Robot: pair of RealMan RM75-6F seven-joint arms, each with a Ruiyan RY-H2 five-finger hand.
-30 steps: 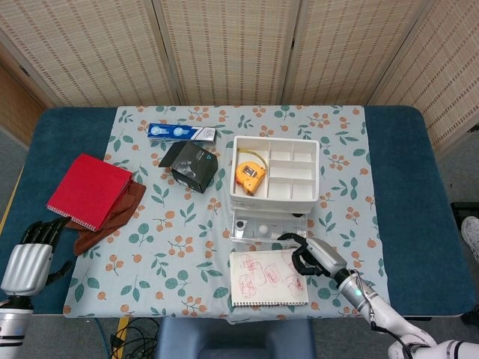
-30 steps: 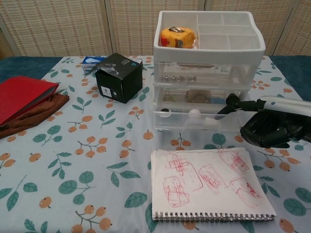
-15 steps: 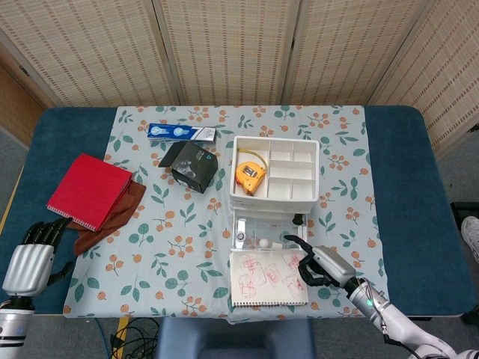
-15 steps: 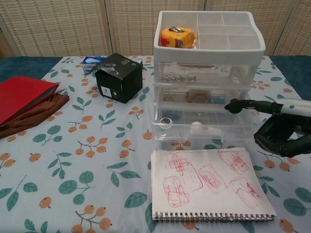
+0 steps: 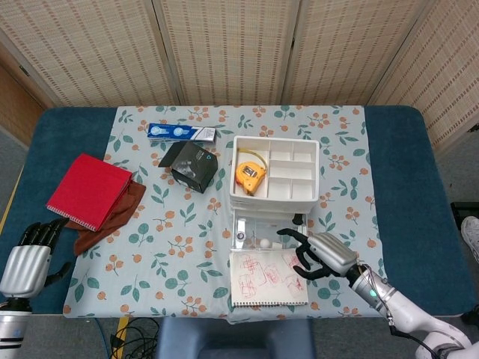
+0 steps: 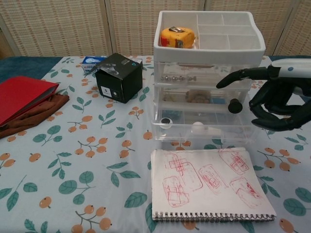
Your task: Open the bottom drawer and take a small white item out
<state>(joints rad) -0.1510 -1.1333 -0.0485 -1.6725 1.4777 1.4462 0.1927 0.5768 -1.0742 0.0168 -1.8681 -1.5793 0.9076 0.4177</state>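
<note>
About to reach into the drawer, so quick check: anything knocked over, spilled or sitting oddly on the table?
Nothing stands out. The bottom drawer is pulled out squarely, with a small white ball inside. The right hand hovers beside it, holding nothing. The notebook lies flat in front.

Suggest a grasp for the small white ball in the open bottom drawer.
Pinch the white ball across its middle with fingertips, coming straight down from above. The bottom drawer is pulled out and open on top, but its clear front wall and the drawers above block front and rear approaches. The right hand, open and hovering at the drawer's right end, looks best placed. A white piece lies just beside the ball.
</note>
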